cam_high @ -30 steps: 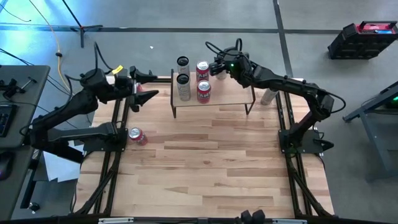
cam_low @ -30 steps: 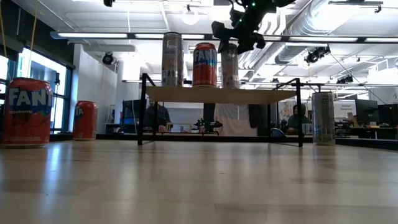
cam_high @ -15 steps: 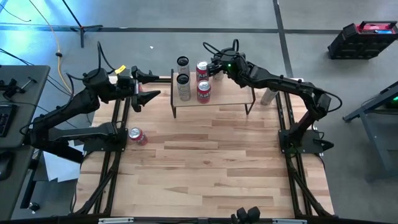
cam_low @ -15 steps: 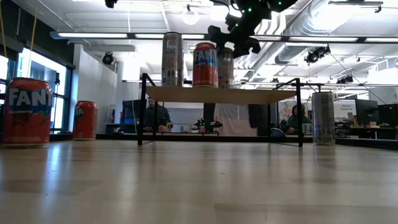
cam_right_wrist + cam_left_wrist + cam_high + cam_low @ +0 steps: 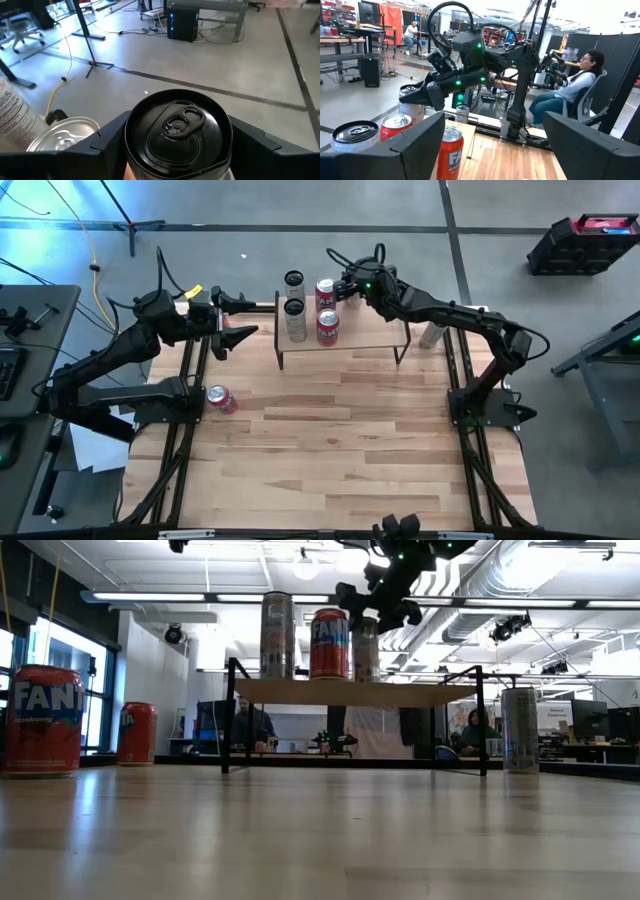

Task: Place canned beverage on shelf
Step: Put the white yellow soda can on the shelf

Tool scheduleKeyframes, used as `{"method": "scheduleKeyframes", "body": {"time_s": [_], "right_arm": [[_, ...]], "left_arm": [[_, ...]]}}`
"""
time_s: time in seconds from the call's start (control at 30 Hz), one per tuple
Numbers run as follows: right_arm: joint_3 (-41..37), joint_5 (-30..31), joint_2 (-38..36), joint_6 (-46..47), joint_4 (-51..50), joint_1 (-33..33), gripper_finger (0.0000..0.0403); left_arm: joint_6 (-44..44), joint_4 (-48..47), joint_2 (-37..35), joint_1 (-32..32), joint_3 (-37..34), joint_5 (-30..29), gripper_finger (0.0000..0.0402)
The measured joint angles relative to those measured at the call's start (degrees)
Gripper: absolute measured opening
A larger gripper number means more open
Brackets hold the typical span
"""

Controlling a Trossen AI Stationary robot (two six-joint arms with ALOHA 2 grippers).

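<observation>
The shelf (image 5: pixel 370 330), a light plank on thin black legs, stands at the table's far middle. My right gripper (image 5: pixel 332 288) is shut on a dark-lidded can (image 5: pixel 175 125) over the plank's far part. In the low view this can (image 5: pixel 366 650) reaches down to the plank (image 5: pixel 400 692). Two tall silver cans (image 5: pixel 293 280) (image 5: pixel 294 317) and two red cans (image 5: pixel 327 327) stand on the plank beside it. My left gripper (image 5: pixel 240 317) waits open and level, high over the table's far left corner, nothing between its fingers. My right gripper pinches the can between its two fingers, on opposite sides of its wall just under the lid (image 5: pixel 129 150). The fingers (image 5: pixel 100 145) come from the table's right, slanting slightly down. The can is upright, its bottom level with the plank's top.
A red can (image 5: pixel 220 398) stands on the table near the left edge, and another red can (image 5: pixel 451 150) stands on the table below my left gripper. A silver can (image 5: pixel 432 335) stands right of the shelf. A seated person (image 5: pixel 575 90) is beyond the table.
</observation>
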Motion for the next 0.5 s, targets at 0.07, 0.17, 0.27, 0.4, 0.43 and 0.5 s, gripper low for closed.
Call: {"method": "scheduleKeyframes", "body": {"time_s": [0.07, 0.17, 0.27, 0.4, 0.43, 0.5], "right_arm": [[0.0, 0.1, 0.0, 1.64, -0.6, 0.0, 0.0252], [0.0, 0.13, 0.0, 1.65, -0.75, 0.12, 0.0252], [-0.01, 0.05, 0.0, 1.66, -1.25, 0.15, 0.0252], [-0.02, -0.35, 0.02, 1.66, -1.87, -0.08, 0.0252], [-0.02, -0.26, 0.02, 1.63, -1.99, -0.13, 0.0253], [-0.02, -0.27, 0.02, 1.58, -2.08, -0.25, 0.0257]], "left_arm": [[0.39, 0.01, 0.0, 0.0, 0.0, -0.01, 0.0328], [0.89, 0.01, 0.0, 0.0, 0.0, 0.02, 0.0328], [0.91, 0.01, 0.0, 0.0, 0.0, 0.02, 0.0328], [0.89, 0.0, -0.02, 0.0, 0.0, 0.02, 0.0328], [0.89, 0.01, -0.02, 0.0, 0.0, 0.02, 0.0328], [0.89, 0.01, -0.02, 0.0, 0.0, 0.02, 0.0328]]}}
